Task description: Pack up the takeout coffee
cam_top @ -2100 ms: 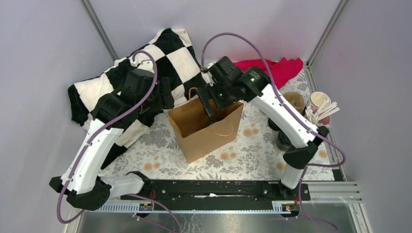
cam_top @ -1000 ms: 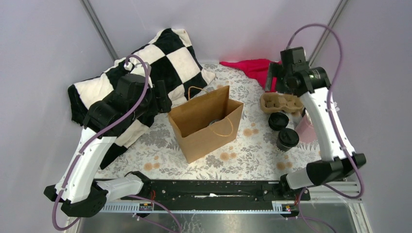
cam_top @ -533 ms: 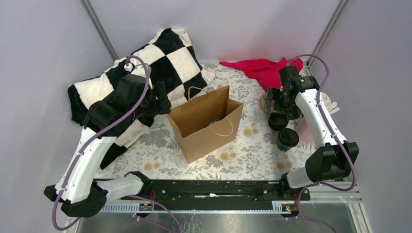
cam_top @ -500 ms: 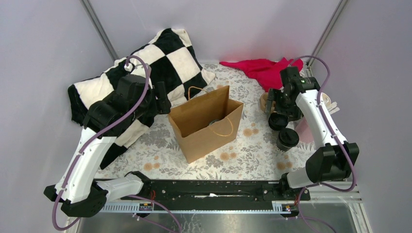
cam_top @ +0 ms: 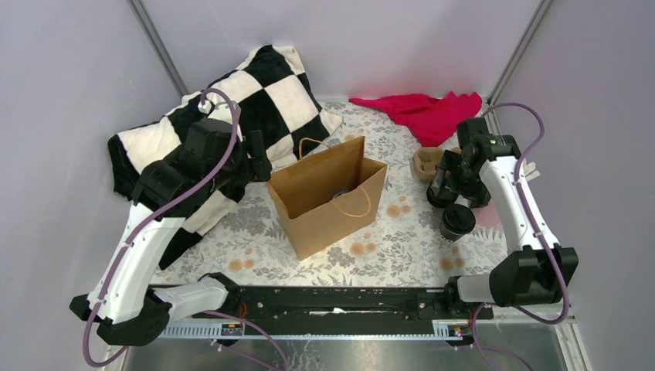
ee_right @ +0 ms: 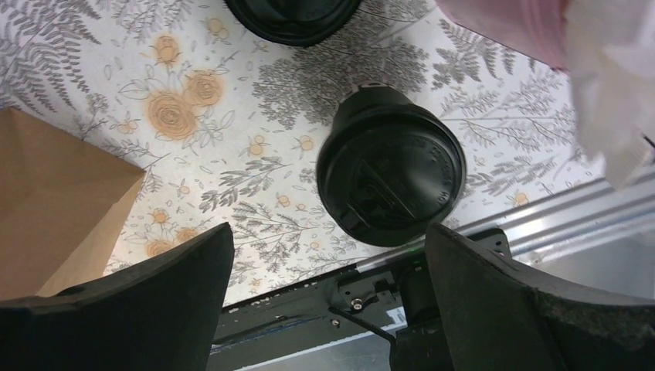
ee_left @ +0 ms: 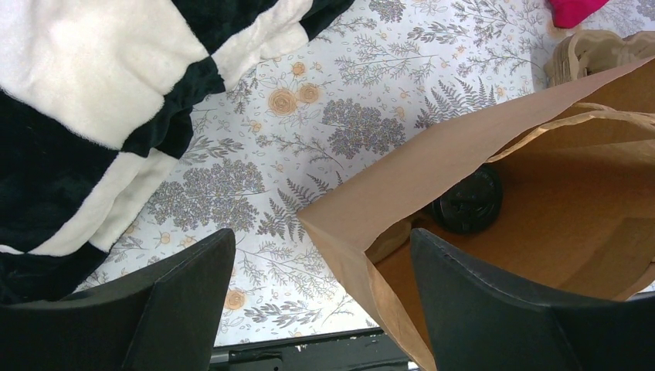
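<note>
Lavender walls [cam_top: 62, 93] surround floral tablecloth [cam_top: 402, 247] bearing takeout coffee [cam_top: 457, 220].

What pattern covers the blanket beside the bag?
The blanket has black-and-white checks; clearest from the top external view.

The desk [cam_top: 402, 251] has a cover with grey leaves and orange flowers on it. A black and white checked blanket [cam_top: 270, 85] lies over the far left corner. A red cloth [cam_top: 423, 114] lies at the far right corner. A brown paper bag [cam_top: 328, 220] stands open in the middle. A cardboard cup tray [cam_top: 426, 162] sits just in front of the red cloth. A black coffee cup [cam_top: 457, 220] with a lid stands near the right edge. Another black cup [ee_right: 293, 14] stands just behind it, not touching. A pink cup [ee_right: 506, 23] stands beside them by the right edge.
</note>
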You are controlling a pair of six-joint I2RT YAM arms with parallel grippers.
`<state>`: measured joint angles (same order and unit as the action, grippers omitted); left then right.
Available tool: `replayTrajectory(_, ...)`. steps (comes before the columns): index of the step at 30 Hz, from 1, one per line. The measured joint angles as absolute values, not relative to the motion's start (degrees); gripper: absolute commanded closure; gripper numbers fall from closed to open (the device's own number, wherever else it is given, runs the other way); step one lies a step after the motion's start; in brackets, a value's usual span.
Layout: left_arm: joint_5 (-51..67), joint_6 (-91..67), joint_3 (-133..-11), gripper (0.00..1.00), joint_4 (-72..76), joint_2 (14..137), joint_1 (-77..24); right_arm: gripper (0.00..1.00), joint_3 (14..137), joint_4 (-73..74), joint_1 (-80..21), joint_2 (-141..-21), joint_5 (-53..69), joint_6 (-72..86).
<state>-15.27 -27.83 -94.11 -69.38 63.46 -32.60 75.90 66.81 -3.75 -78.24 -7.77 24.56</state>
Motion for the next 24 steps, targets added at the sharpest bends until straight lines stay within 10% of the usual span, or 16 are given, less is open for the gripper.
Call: replayTrajectory(24, -15.25, -27.42, -92.84, 0.12, -69.32, 61.69, -32.60, 0.00, 63.64, 62.54, 2.76, -75.79, -8.43, 24.62)
